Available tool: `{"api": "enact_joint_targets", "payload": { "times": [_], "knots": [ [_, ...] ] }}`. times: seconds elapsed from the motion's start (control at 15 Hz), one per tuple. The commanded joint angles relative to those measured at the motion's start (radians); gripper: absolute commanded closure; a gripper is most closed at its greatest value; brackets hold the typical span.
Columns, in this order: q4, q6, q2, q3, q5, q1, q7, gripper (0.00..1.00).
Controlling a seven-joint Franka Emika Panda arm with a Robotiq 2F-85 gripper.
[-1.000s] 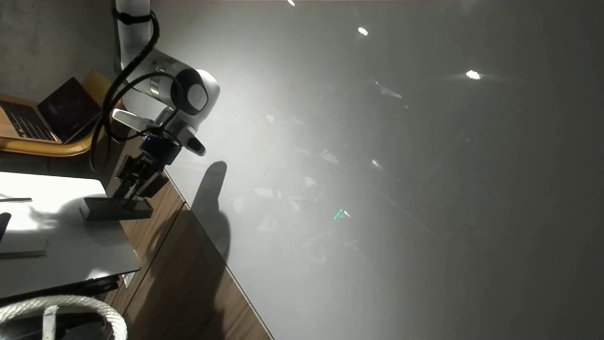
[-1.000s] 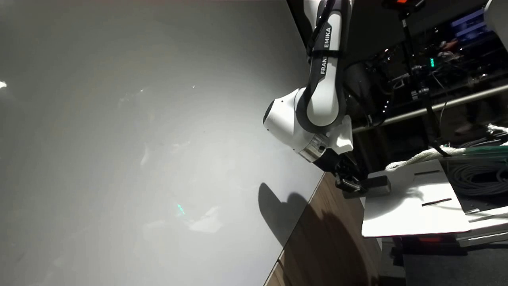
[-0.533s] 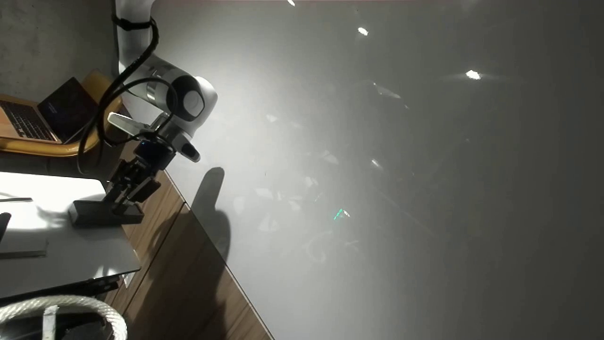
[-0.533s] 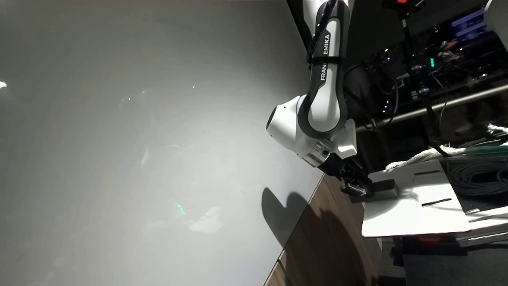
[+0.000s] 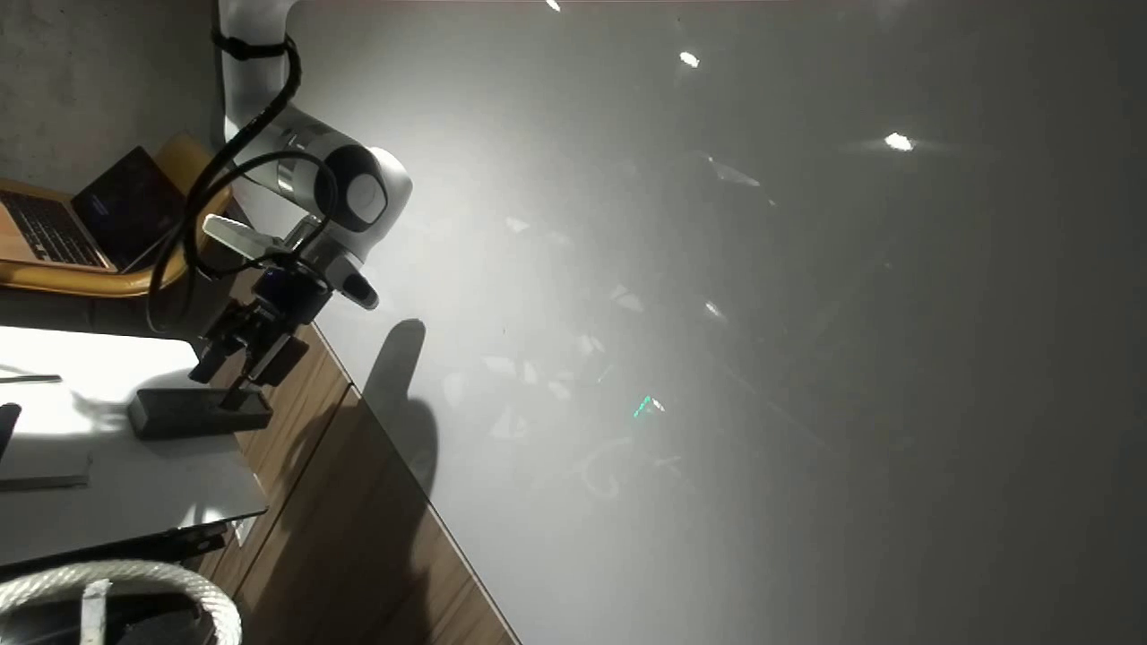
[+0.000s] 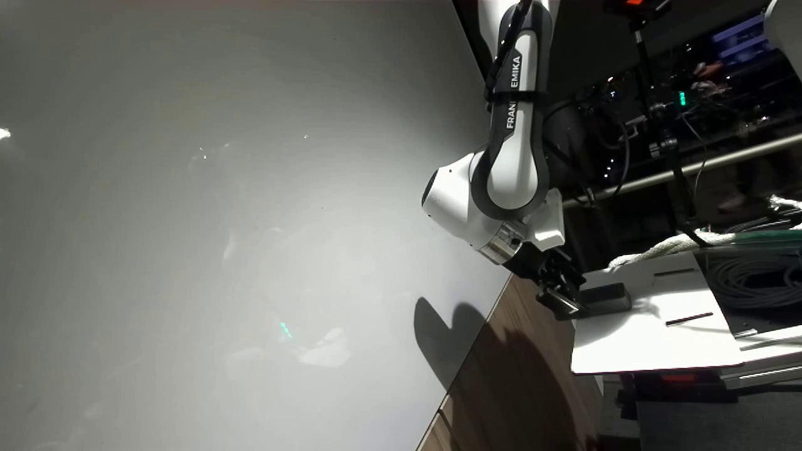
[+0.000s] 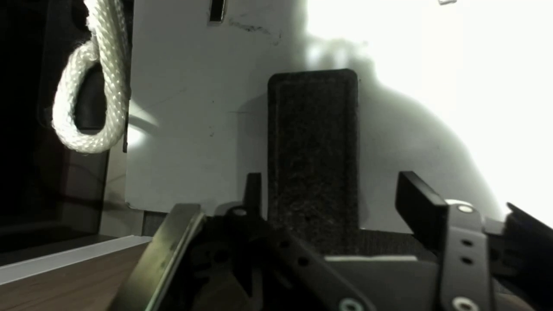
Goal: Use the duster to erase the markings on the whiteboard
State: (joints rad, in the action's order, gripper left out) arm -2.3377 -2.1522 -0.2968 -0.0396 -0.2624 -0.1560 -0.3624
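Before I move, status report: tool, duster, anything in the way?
Tool open, duster between its jaws. Duster on white table, one end past the edge. No obstruction seen; white rope off to the side, apart from both.

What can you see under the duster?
The white table lies beneath the duster, its top showing on both sides in the wrist view; one duster end seems to overhang the edge. The covered patch directly underneath cannot be seen.

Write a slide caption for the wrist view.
Open gripper astride a dark duster jutting past the edge of a white table, with a rope loop at picture left.
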Motion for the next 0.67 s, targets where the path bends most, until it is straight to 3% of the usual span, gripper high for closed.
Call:
{"api": "enact_joint_targets", "payload": {
  "times": [0.0,0.6],
  "knots": [
    [-0.002,0.029,0.033,-0.006,0.018,-0.005,0.018,0.0],
    [-0.064,0.079,0.354,-0.03,-0.054,-0.007,-0.007,0.0]
  ]
}}
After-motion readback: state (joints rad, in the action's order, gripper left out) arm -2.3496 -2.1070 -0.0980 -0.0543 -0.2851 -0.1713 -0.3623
